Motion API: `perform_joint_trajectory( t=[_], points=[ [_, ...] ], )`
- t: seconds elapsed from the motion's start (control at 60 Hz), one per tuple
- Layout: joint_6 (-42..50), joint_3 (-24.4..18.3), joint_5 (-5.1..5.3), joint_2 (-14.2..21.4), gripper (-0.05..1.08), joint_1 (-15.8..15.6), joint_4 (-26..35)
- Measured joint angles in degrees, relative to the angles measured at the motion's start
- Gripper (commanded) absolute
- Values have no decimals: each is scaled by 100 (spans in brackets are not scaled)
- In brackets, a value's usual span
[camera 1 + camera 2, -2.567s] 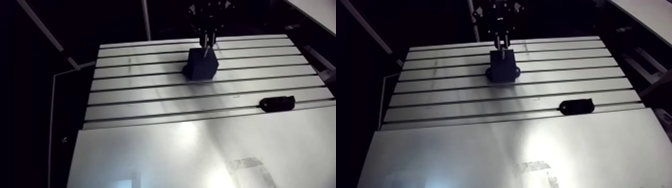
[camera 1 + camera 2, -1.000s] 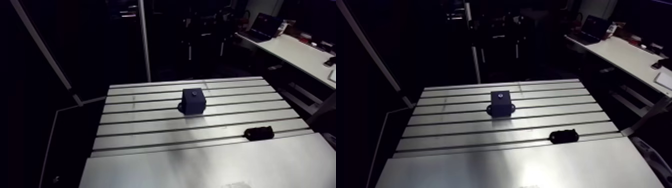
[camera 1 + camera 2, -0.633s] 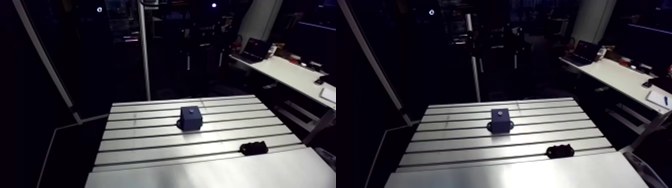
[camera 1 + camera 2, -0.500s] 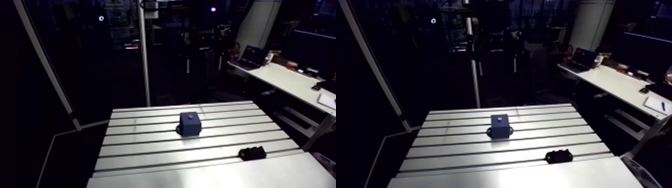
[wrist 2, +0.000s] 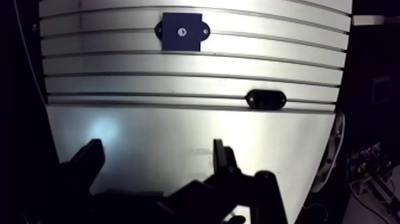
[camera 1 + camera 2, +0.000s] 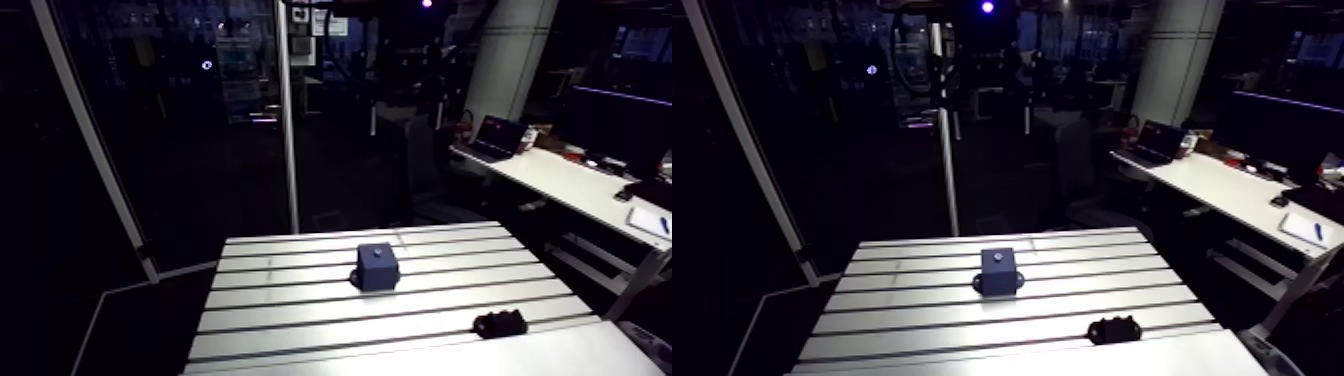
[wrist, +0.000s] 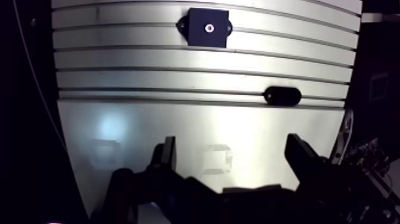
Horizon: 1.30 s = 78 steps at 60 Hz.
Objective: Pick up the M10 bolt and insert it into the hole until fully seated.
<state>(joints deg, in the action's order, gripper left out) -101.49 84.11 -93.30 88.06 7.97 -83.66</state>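
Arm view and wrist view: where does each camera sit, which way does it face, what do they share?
Arm view: on the upper link, looking down across the slotted table; the robot's open claw shows at the top.
Wrist view: on the wrist, looking down past the open, empty claw.
Both show the table, the dark block and the black oval piece.

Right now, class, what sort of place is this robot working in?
Probably a robotics test bench: a slotted aluminium table, a dark block standing on it, and the open claw overhead.
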Motion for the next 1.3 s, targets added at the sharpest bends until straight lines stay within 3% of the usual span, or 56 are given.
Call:
perform_joint_trajectory(
  t=[0.233,1.3],
  points=[
    [16,-227,3,-71,1,-4,75],
    [6,-401,4,-503,1,-46,41]
  ],
)
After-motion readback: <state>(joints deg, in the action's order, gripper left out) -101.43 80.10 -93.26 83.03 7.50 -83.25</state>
